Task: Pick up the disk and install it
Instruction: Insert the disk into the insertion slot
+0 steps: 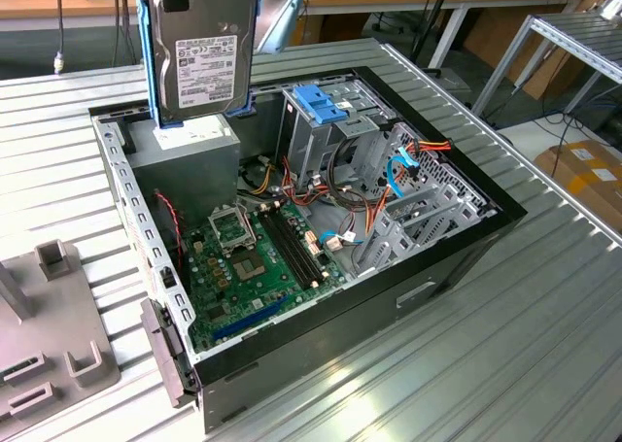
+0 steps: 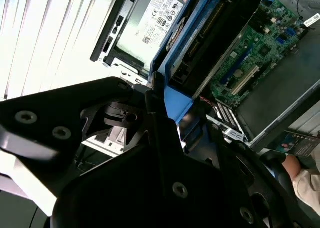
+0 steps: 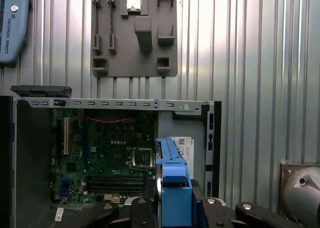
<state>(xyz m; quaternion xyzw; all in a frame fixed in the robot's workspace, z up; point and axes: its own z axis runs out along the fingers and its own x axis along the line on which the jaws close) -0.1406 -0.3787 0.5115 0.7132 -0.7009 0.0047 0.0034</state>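
Nearest us in the exterior view, the ribbed metal surface (image 1: 505, 355) spreads wide around the open computer case (image 1: 292, 350). A grey fixture plate (image 1: 58, 355) lies at the exterior view's left, apart from the case wall. Inside the case we see a green circuit board (image 1: 248, 267), loose cables (image 1: 340, 204), a metal drive cage (image 1: 364, 136) topped by a blue bracket (image 1: 319, 102), and a grey power box (image 1: 190, 165). Above that box the disk (image 1: 199, 58) hangs upright with its label toward us, clear of the case rim. The jaws are closed on its upper end.
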